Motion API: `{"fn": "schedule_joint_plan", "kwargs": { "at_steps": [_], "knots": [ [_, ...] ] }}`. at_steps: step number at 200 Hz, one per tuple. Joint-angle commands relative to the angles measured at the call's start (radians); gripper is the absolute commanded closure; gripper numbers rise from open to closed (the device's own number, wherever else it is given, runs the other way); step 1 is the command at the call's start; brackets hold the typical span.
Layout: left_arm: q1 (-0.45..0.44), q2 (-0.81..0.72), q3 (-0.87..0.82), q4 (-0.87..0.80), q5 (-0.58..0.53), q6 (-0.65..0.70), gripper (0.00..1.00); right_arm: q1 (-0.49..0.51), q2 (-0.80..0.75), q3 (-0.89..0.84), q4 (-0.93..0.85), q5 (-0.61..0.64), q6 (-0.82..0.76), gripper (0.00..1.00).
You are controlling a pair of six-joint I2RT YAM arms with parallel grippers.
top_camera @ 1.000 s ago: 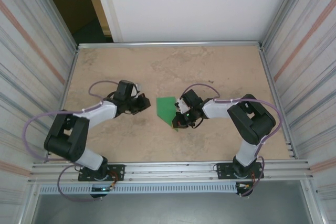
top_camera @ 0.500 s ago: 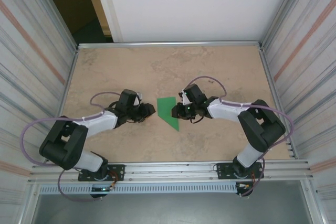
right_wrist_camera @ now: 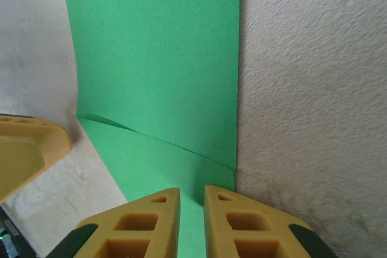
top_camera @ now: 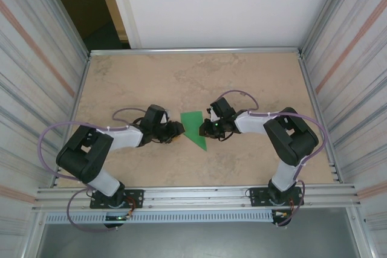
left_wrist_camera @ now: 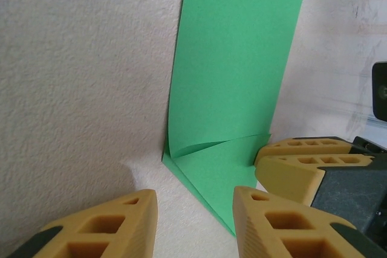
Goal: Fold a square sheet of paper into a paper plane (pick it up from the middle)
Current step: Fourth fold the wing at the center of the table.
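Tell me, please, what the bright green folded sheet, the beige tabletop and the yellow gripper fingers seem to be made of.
Bright green folded sheet: thin matte paper; one edge curls and a fold holds a sharp crease.
Beige mottled tabletop: perhaps a hard, grainy stone-pattern laminate; the look leaves it open.
Left gripper's yellow fingers: probably matte moulded or printed plastic, with open lattice cells.

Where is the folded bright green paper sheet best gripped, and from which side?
Grip the folded bright green paper sheet at its curled edge beside the crease, coming from the left gripper's side: there it seems lifted off the table.
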Motion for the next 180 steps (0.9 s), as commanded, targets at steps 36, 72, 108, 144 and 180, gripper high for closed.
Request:
{"fn": "schedule_joint_plan", "kwargs": {
  "at_steps": [36, 72, 108, 144, 180],
  "knots": [
    [-0.003, 0.056, 0.055, -0.009, 0.019, -0.014, 0.64, -0.006, 0.046, -0.004, -0.041, 0.037, 0.020, 0.86],
    [-0.003, 0.075, 0.073, -0.017, 0.025, -0.007, 0.64, -0.007, 0.047, -0.008, -0.041, 0.037, 0.018, 0.86],
    [-0.003, 0.084, 0.104, -0.037, 0.029, -0.007, 0.59, -0.007, 0.049, -0.010, -0.030, 0.031, 0.021, 0.86],
    [-0.004, 0.076, 0.111, -0.089, 0.000, -0.015, 0.55, -0.009, 0.052, -0.014, -0.028, 0.029, 0.023, 0.86],
    [-0.003, 0.092, 0.108, -0.040, 0.033, -0.018, 0.56, -0.009, 0.055, -0.013, -0.024, 0.027, 0.021, 0.86]
  ]
}}
